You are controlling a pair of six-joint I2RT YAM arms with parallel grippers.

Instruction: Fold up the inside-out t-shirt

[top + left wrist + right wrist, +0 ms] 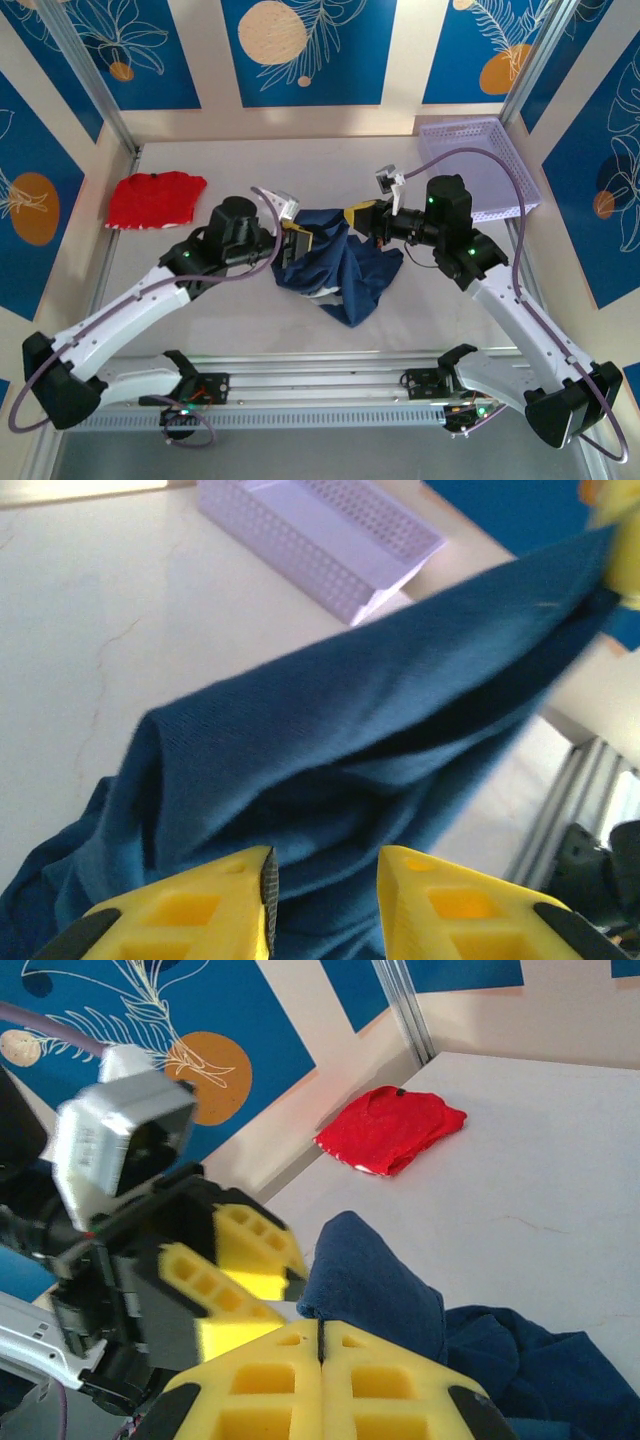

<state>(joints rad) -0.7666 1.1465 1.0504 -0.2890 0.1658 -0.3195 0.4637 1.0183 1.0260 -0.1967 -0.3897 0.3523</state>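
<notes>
Low in the left wrist view, the left claw stands spread, navy cloth just beyond its tips. The right claw, pressed together, pinches a fold of the inside-out t-shirt, bunched mid-frame on the worktop.

Blue wall panels with white leaf outlines and orange discs, cream strips between. Pale grey table, aluminium corner posts.

Pale grey table here, three things on it: a red garment crumpled at the far left, a lavender mesh basket in the far right corner, and a navy t-shirt bunched mid-table, lower folds resting on the surface.
</notes>
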